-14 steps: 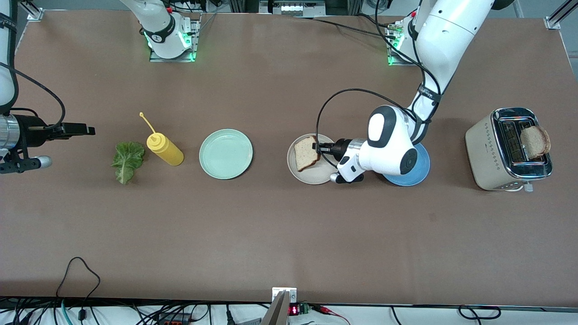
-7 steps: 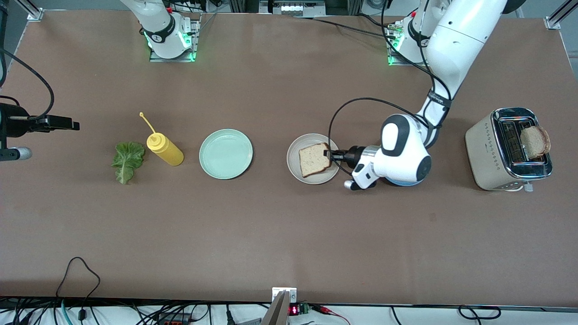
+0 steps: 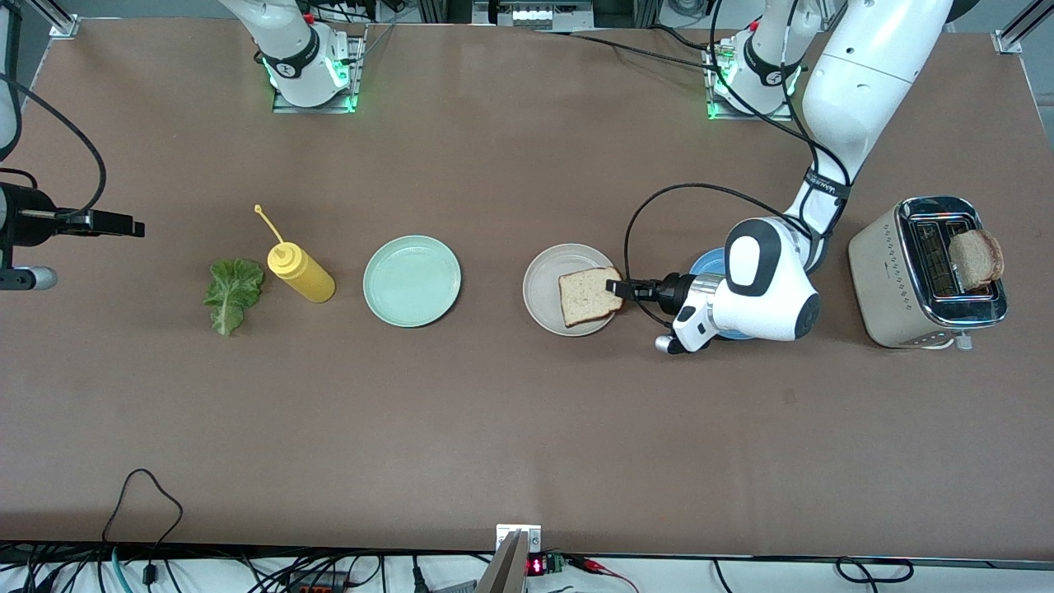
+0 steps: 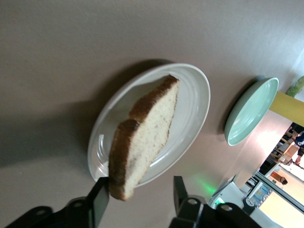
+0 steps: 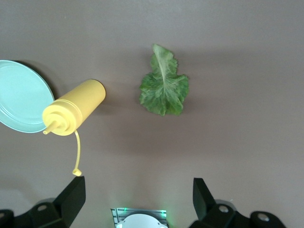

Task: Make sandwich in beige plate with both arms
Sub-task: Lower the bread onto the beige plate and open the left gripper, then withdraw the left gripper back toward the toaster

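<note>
With the bread slice [image 3: 589, 296] lying on the beige plate [image 3: 543, 292] just before its parted fingers, the left end effector [image 3: 615, 287] should withdraw level without dragging the crust, while the open right end effector [image 5: 137, 199] waits above the lettuce [image 5: 164, 88].

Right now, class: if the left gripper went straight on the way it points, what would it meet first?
The left gripper, fingers open, points at the bread slice on the beige plate. It would likely meet that slice's crust edge first; the gap looks tiny.
</note>
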`<state>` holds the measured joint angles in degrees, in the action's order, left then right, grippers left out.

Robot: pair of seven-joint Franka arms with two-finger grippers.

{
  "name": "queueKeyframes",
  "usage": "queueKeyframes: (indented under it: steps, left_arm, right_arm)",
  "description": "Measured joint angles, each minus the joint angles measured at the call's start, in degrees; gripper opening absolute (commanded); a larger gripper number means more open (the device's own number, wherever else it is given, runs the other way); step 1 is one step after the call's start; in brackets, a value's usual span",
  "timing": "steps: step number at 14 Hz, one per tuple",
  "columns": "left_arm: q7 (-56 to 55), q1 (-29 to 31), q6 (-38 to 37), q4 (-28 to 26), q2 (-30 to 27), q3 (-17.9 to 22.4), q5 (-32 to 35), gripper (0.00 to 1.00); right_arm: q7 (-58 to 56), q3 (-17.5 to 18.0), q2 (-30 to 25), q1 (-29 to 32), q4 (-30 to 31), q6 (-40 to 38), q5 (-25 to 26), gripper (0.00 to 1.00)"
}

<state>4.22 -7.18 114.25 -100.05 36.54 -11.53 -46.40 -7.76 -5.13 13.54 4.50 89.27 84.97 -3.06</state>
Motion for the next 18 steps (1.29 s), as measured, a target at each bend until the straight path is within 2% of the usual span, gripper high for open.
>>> queueKeyframes:
  steps: [7, 10, 13, 15, 18]
  left_arm:
    - [-0.7, 0.1, -6.8, 0.0, -5.5, 1.8, 1.0, 1.0]
    - [-2.2, 1.4, -9.4, 0.0, -10.2, 4.0, 11.4, 1.0]
    - [-2.7, 6.5, -12.4, 0.1, -15.2, 4.9, 21.5, 1.0]
    - [-2.7, 8.8, -12.9, 0.3, -17.7, 5.1, 29.1, 1.0]
    - [-2.7, 9.1, -13.3, 1.9, -21.0, 6.5, 38.9, 1.0]
  right_arm:
    - [0.7, 0.6, 0.0, 0.3, 0.3, -1.0, 0.1, 1.0]
    - [-0.1, 0.6, 0.1, 0.8, 0.4, -1.1, 0.1, 1.0]
    - [-4.2, 0.7, 0.1, 1.6, 1.3, 0.1, -0.1, 1.0]
    - [-9.9, 1.2, -0.1, 2.8, 3.4, 2.7, -1.1, 1.0]
    - [-17.0, 2.0, -1.4, 4.4, 8.3, 6.7, -2.9, 1.0]
